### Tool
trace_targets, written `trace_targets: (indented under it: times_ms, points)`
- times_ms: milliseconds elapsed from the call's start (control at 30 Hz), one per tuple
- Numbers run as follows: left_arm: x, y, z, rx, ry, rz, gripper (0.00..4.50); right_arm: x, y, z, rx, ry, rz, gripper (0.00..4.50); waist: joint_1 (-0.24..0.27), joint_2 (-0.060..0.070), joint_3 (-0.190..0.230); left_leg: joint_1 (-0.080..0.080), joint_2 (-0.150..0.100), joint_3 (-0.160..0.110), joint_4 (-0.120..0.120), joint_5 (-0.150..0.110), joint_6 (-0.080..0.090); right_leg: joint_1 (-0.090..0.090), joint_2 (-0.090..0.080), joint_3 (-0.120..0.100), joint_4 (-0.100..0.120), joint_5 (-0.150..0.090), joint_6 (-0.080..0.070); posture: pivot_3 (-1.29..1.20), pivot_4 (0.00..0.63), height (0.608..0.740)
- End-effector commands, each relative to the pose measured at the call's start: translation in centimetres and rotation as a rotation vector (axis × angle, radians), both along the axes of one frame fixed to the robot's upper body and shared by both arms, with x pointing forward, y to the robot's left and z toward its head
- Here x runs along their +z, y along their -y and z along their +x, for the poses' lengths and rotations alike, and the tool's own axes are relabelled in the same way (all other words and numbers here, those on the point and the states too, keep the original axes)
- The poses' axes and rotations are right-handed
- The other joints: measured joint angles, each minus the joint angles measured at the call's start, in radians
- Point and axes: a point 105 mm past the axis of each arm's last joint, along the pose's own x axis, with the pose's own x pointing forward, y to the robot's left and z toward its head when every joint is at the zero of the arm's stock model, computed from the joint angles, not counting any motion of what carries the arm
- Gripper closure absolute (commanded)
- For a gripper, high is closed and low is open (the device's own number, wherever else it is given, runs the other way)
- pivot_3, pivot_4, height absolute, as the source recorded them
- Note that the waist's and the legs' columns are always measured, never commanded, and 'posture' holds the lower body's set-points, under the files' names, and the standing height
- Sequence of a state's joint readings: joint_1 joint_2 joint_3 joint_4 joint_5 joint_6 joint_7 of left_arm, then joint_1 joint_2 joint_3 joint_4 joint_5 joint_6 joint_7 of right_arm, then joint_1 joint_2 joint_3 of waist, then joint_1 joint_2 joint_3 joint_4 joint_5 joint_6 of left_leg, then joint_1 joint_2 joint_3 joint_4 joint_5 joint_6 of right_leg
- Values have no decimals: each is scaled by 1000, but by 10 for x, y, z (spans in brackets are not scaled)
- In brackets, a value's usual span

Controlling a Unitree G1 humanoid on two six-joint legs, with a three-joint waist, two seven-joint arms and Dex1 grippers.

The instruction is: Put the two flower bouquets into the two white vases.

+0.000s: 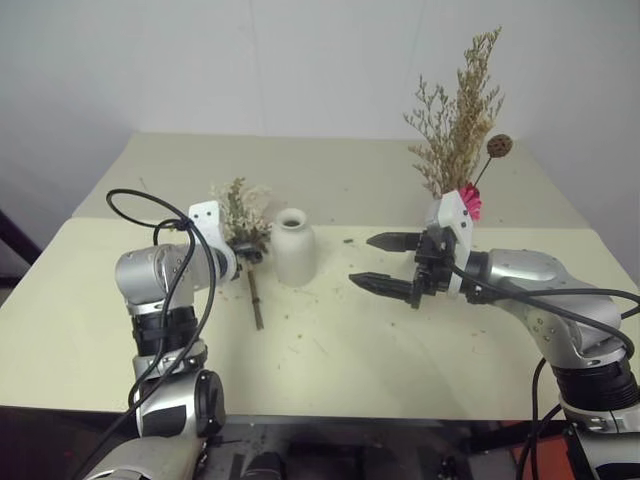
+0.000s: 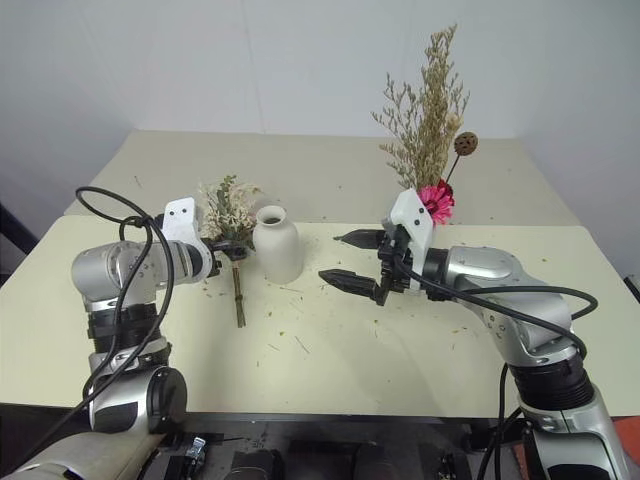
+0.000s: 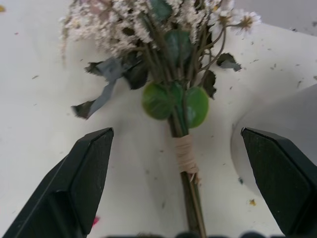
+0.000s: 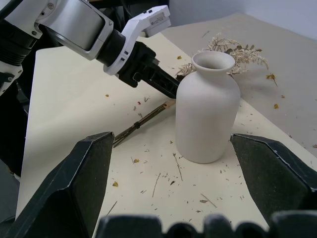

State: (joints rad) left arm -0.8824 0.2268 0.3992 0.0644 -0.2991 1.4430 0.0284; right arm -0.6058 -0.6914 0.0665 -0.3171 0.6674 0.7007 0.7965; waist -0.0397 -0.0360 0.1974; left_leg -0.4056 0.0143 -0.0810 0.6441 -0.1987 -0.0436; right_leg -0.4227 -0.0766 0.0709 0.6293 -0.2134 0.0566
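While the rose bouquet [image 3: 173, 94] lies flat on the tabletop [image 1: 400, 340] just beside the squat vase [image 1: 294, 247], the left gripper [image 3: 178, 183] hangs over its wrapped stems, fingers spread wide and empty. It should close on the binding, clear of the vase. The right gripper [image 1: 390, 267] waits open too, facing that vase

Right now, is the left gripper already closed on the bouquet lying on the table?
No. The left gripper is open, its fingers apart on either side of the bouquet stem lying on the table.
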Motion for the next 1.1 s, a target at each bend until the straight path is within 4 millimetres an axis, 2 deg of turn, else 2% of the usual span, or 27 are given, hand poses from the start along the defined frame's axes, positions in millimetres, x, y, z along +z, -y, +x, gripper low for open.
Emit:
trace_targets:
  times_ms: [33, 100, 267, 467, 567, 600, 667, 767, 867, 933, 1000, 1100]
  points:
    - [2, 5, 5, -19, 2, -39, 384, 13, -2, -3, -5, 51, 17, 0, -2, 0, 0, 0, 0, 0, 0, 0, 0, 0, 0, 0, 0, 0, 0, 0, 150, 740]
    - [-5, 5, 6, -12, -29, -48, 820, 13, -3, -3, -5, 51, 19, 0, -2, 0, 0, 0, 0, 0, 0, 0, 0, 0, 0, 0, 0, 0, 0, 0, 150, 740]
    - [-9, 6, 12, 3, -34, -54, 2395, 13, -3, -3, -13, 49, 25, 0, -2, 0, 0, 0, 0, 0, 0, 0, 0, 0, 0, 0, 0, 0, 0, 0, 150, 740]
    - [-1, 7, 21, 20, 32, 18, 4352, 12, -3, -1, -26, 54, 32, 0, -2, 0, 0, 0, 0, 0, 0, 0, 0, 0, 0, 0, 0, 0, 0, 0, 150, 740]
    - [11, 3, 25, 39, 132, 70, 4381, 12, -2, 0, -34, 62, 32, 0, -2, 0, 0, 0, 0, 0, 0, 0, 0, 0, 0, 0, 0, 1, 0, 0, 150, 740]
    - [22, 1, 26, 60, 193, 86, 4381, 12, -2, 0, -36, 70, 33, 0, -2, 0, 0, 0, 0, 0, 0, 0, 0, 0, 0, 0, 0, 1, 0, 0, 150, 740]
    - [51, -3, 29, 116, 359, 84, 4381, 15, -1, 0, -43, 93, 38, 0, -2, 0, 0, 0, 0, 0, 0, 0, 0, 0, 0, 0, 0, 1, -1, 0, 150, 740]
    - [107, -4, 24, 128, 642, 28, 4381, 24, -2, 2, -57, 125, 70, 0, -2, 0, 0, -1, 0, 0, 0, 0, 0, 0, 0, 0, 0, 1, -1, 0, 150, 740]
    - [155, 5, 10, 8, 904, -33, 4381, 27, -2, 2, -68, 116, 98, 0, -1, 0, 0, -1, 0, 0, 0, 0, 0, 0, 0, 0, 0, 1, -1, 0, 150, 740]
    - [180, 11, -2, -116, 1041, -111, 4381, 24, -3, 3, -79, 108, 101, 0, 0, 0, 0, -1, 0, 0, 0, 0, 0, 0, 0, 0, 0, 1, -1, 0, 150, 740]
    - [196, 14, -11, -221, 1132, -198, 4381, 18, -5, 4, -94, 100, 97, 0, 0, 0, 0, 0, 0, 0, 0, 0, 0, 0, 0, 0, 0, 1, -1, 0, 150, 740]
    - [206, 15, -19, -358, 1185, -316, 4381, 14, -8, 3, -105, 95, 102, 0, -2, 0, 0, 0, 0, 0, 0, 0, 0, 0, 0, 0, 0, 1, -1, 0, 150, 740]
